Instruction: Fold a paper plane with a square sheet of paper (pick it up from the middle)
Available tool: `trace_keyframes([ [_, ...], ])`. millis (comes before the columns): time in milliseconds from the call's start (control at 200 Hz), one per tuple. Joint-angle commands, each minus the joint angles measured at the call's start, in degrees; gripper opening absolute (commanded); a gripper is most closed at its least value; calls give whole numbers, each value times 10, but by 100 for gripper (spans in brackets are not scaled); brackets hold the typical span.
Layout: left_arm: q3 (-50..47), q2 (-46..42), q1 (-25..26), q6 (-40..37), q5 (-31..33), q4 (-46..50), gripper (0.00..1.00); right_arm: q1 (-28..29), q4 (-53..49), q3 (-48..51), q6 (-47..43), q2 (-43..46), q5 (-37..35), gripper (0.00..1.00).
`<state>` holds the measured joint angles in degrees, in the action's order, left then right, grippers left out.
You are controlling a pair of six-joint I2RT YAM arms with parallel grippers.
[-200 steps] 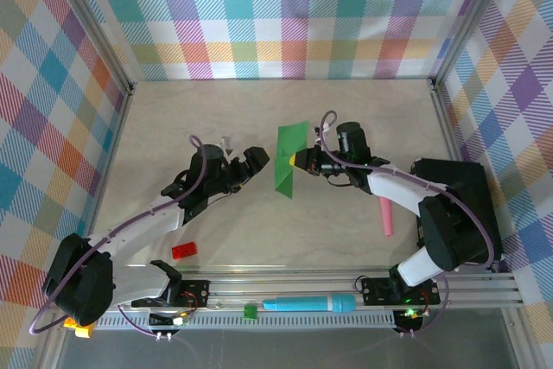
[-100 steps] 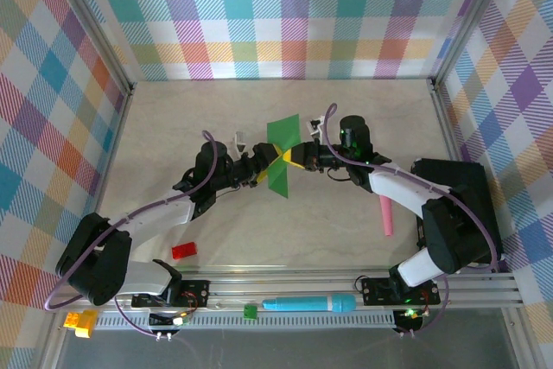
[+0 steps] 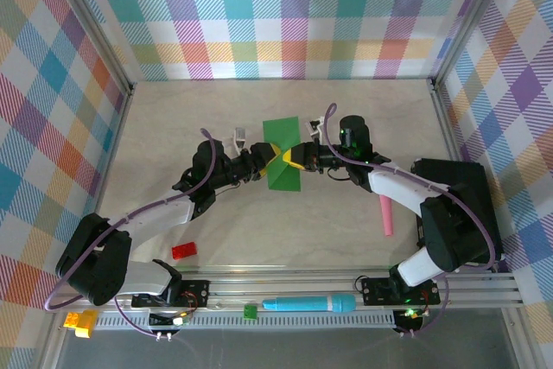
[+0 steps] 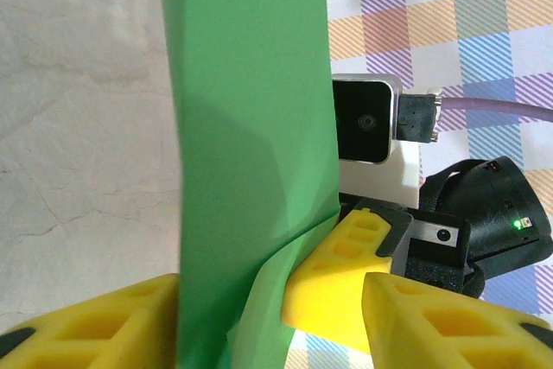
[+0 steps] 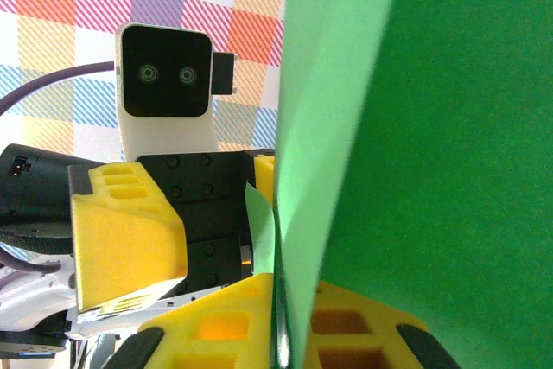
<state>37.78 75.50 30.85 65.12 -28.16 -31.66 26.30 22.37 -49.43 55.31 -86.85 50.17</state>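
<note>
Sheet: square sheet of paper (image 3: 282, 155), creased, held upright over mid-counter (image 3: 173, 127).
Right gripper (image 3: 290, 157): clamped on the sheet.
Left gripper (image 3: 266, 164): you have just moved it in; its jaws straddle the sheet, narrowing but still apart.
Meaning: a second grip looks imminent, probably for the next fold.

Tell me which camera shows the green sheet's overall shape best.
Top external: the green sheet shows nearly its whole outline there. Left wrist crops the sheet to a close vertical strip; right wrist gives only a close, cut-off face of the sheet.
</note>
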Motion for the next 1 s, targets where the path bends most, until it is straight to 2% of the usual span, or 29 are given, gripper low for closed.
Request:
trace_keyframes([
  [0,-9,-20,-7,-10,2,-9,53,-4,0,-7,-4,-4,4,10],
  [295,-7,-36,-10,-33,6,25,38,-6,-11,-6,-7,-7,-3,12],
  [505,-7,-35,-11,-42,7,34,31,-6,-12,-6,-6,-8,-3,12],
  [655,-4,-32,-12,-47,8,41,30,-6,-14,-7,-5,-9,-4,13],
  [880,-6,-23,-12,-49,0,33,35,-6,-12,-8,-1,-11,-3,16],
  [995,-7,-20,-13,-51,-2,33,31,-6,-12,-9,0,-14,-2,16],
])
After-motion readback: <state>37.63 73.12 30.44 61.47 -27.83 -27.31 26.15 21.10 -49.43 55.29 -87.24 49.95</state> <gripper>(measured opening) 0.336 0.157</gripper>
